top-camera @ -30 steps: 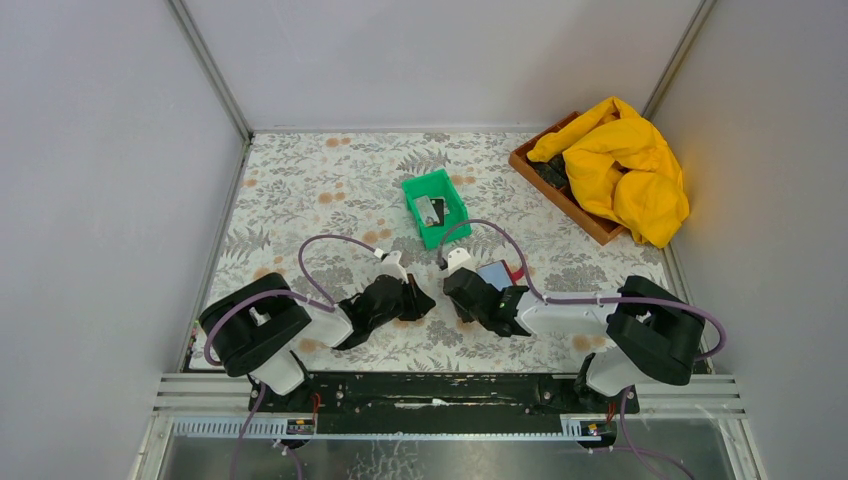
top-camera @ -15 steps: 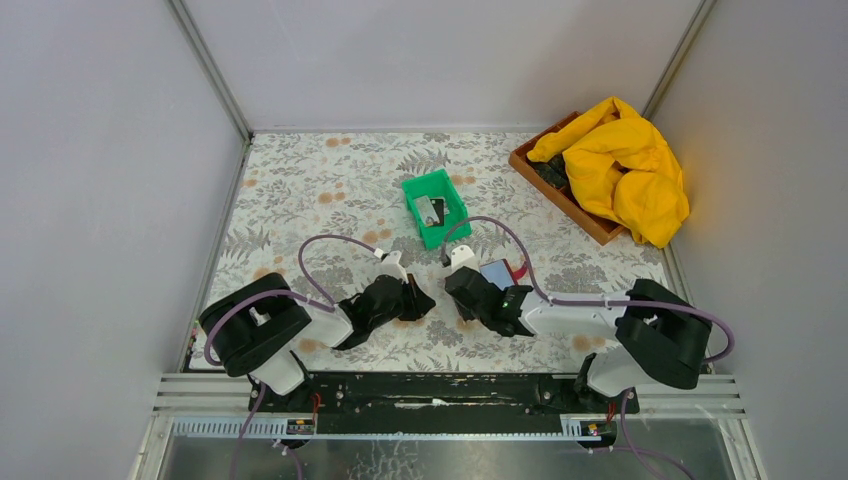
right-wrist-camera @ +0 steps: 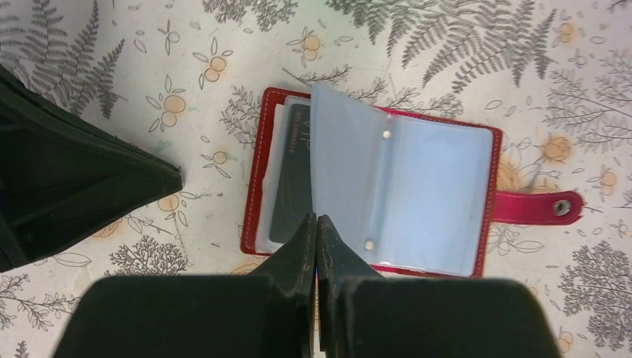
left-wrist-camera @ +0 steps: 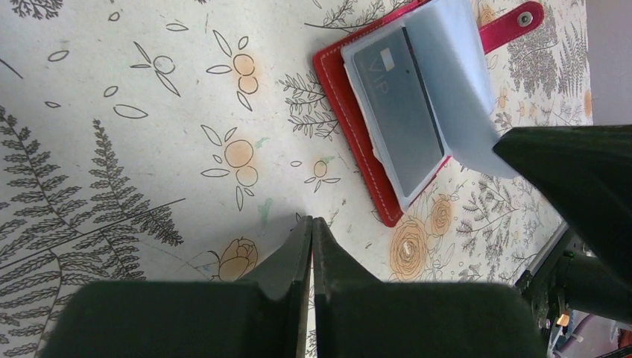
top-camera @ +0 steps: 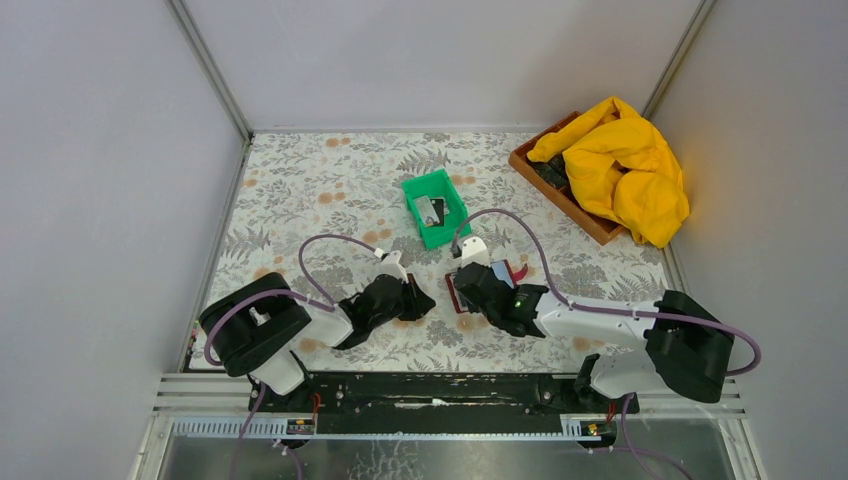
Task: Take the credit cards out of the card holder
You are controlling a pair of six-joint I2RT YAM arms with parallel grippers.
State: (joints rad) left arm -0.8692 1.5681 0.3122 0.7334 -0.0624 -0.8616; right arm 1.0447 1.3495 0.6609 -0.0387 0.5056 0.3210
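Flowered cloth (top-camera: 300, 190) covers the table, with plain grey walls on three sides. At the left, the left arm lies low over the cloth. The left gripper (left-wrist-camera: 311, 227) has its fingers pressed together with nothing between them, its tips just above a bare patch of cloth near the holder's left edge but not touching it. Farther back, near the middle of the table, stands a green bin (top-camera: 441, 233) with a pale card and a dark card (top-camera: 430, 210) lying flat inside. Right of the left gripper, the holder (right-wrist-camera: 432, 194) lies open and flat on the cloth, red cover down and pale blue-grey sleeves facing up. Its red strap (right-wrist-camera: 525, 207) with the snap stud sticks out to the right in the right wrist view. A dark grey card (right-wrist-camera: 292, 179) sits in the left-hand pocket, most of its face showing through the clear plastic; the left wrist view shows the letters VIP on it. One sleeve (right-wrist-camera: 343, 160) stands up from the spine like a half-turned page. The right gripper (right-wrist-camera: 317, 220) is closed tight at that leaf's lower edge and appears to pinch it, since the leaf rises to meet the black fingers. The right arm reaches in from the right. At the far right corner, a wooden tray (top-camera: 570, 205) holds a crumpled yellow cloth (top-camera: 625, 170) that spills over its rim.
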